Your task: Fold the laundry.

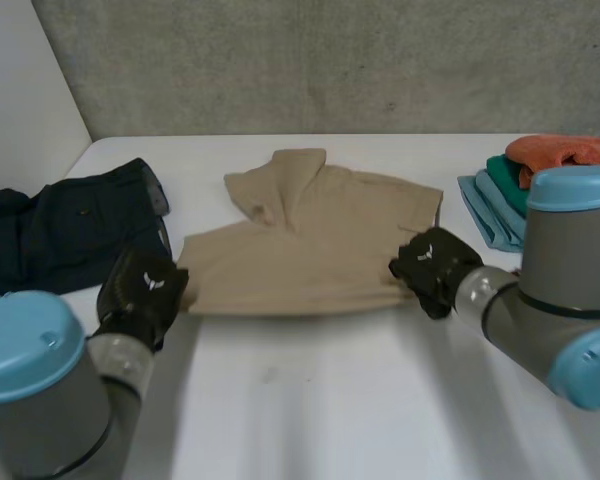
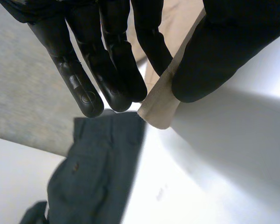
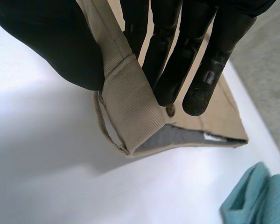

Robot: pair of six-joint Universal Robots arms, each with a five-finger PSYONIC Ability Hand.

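Note:
A tan garment [image 1: 310, 235] lies spread across the middle of the white table [image 1: 330, 400], folded over itself. My left hand [image 1: 140, 290] pinches its near left corner [image 2: 158, 105] between thumb and straight fingers [image 2: 109, 60]. At the near right corner my right hand [image 1: 432, 265] pinches the waistband edge [image 3: 128, 105] between thumb and fingers [image 3: 196, 60]; a belt loop hangs there. Both corners sit just above the table.
Dark navy trousers [image 1: 65, 230] lie at the table's left, also seen past my left fingertips [image 2: 91, 172]. A stack of folded teal, green and orange cloths [image 1: 535, 180] sits at the right back; a teal cloth [image 3: 259, 198] shows near my right hand.

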